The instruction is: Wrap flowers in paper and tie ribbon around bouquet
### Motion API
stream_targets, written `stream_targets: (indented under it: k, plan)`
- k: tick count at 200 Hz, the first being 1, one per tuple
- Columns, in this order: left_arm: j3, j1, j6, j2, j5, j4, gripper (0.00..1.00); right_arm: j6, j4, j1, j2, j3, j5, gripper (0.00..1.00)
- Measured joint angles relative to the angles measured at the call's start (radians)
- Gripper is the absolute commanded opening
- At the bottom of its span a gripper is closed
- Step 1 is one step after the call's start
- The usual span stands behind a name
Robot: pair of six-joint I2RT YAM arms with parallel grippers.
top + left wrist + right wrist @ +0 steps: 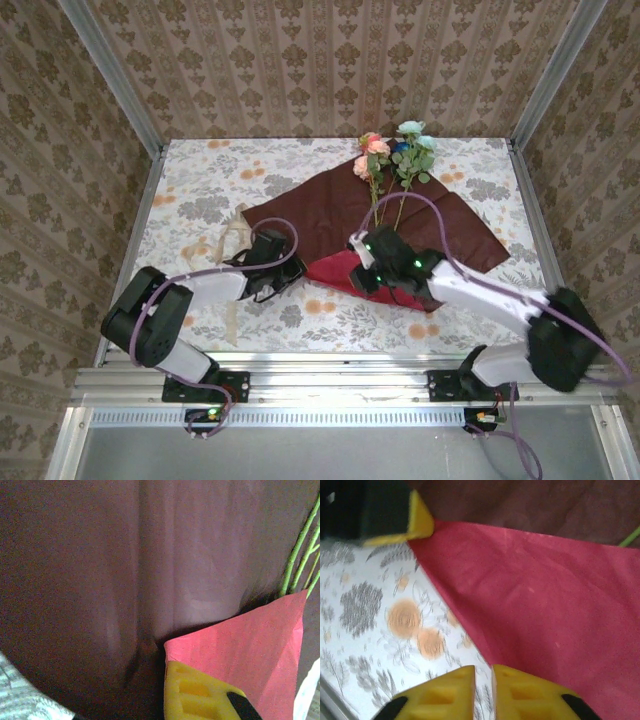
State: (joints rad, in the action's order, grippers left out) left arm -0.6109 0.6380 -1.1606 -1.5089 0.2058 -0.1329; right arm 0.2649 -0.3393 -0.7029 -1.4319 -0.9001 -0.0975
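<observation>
The paper (330,205) lies maroon side up, and its near corner is folded over as a red flap (338,272). The flowers (395,150) rest at the sheet's far edge, their green stems (299,555) running down onto it. My left gripper (290,272) is shut on the flap's left corner; one yellow finger (200,695) shows against the red flap (250,650). My right gripper (483,672) hovers over the flap's near edge with its jaws almost touching and tablecloth showing through the slit. The red edge (470,630) runs up to its right finger. The beige ribbon (232,232) lies left of the paper.
The table carries a floral tablecloth (200,190) and is fenced by metal posts and patterned walls. Both arms reach inward low over the near half, their tips a short way apart. The left gripper's yellow fingertip (420,522) shows in the right wrist view's upper left.
</observation>
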Motion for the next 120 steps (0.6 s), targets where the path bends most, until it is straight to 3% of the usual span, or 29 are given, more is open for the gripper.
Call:
stream_targets:
  k: [26,61,85,120]
  plan:
    - [0.0,0.032,-0.007,0.013,-0.028,0.012,0.0,0.179,0.0,0.05,-0.227,-0.136,-0.078,0.09]
    - [0.0,0.05,-0.011,0.029,-0.056,0.031,0.0,0.339,-0.034,0.07,-0.389,-0.227,-0.124,0.1]
    - [0.0,0.051,-0.007,0.05,-0.072,0.029,0.29,0.396,-0.046,0.07,-0.428,-0.231,-0.145,0.1]
    - [0.013,0.018,0.031,0.047,-0.072,0.004,0.36,0.432,-0.051,0.077,-0.446,-0.225,-0.169,0.11]
